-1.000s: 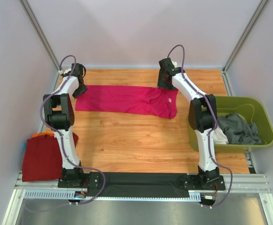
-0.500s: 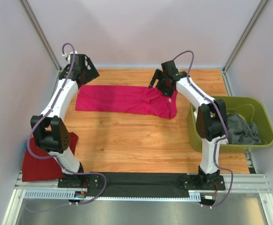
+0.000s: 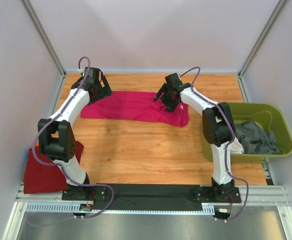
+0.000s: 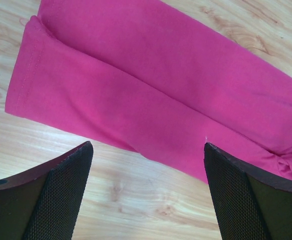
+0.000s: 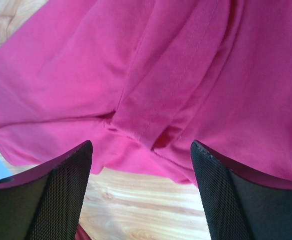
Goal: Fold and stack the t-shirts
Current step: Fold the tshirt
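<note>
The pink shirt point(image 3: 135, 106) lies flat as a long band along the far edge of the surface point(image 3: 146, 150), already doubled lengthwise. Its hemmed end is smooth toward the far left corner, and its other end is bunched in folds nearer the middle of that edge. I judge that is why my arms stand as they do, one over each end, so the band can be folded across next.

My left claw point(image 4: 148, 192) hangs wide over the hemmed end with nothing between its pads, and the cloth's near edge shows in the gap. My right claw point(image 5: 140, 187) is just as wide over the rumpled end and grips nothing. Whether its tips touch the cloth I cannot tell.

The red shirt point(image 3: 41, 172) sits folded at the near left corner, well apart. I take it for the start of the stack, so the pink one should end there.

At the right edge the bin point(image 3: 261, 109) holds a crumpled grey shirt point(image 3: 256, 136) and, against its near left wall, a white shirt point(image 3: 234, 146). Both, I judge, are waiting to be folded.
</note>
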### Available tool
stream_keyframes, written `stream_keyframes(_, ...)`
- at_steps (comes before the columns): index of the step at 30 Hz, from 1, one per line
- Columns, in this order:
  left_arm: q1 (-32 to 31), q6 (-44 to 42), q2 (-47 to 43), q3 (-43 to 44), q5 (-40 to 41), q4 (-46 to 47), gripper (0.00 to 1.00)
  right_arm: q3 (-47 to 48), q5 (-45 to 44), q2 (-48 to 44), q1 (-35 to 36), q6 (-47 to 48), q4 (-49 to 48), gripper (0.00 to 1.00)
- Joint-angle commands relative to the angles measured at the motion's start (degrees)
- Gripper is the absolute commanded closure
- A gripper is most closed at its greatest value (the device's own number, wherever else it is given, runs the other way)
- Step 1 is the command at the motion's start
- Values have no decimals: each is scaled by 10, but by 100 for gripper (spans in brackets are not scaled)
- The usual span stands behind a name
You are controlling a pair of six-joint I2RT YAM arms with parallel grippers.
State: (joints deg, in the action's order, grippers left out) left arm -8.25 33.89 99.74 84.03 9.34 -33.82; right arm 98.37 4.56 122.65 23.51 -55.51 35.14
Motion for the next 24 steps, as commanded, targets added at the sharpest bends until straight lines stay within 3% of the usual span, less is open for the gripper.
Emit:
stream_keyframes(1,0,-22,-11,10,9,2,3,41,-17,19,3,-22,-14,20)
stream_keyframes(12,10,-30,-3,8,-3,-3,2,157,-22,90,3,-23,-11,22)
stream_keyframes(24,26,-37,-2,3,-20,-2,2,398,2,236,1,1,-26,20)
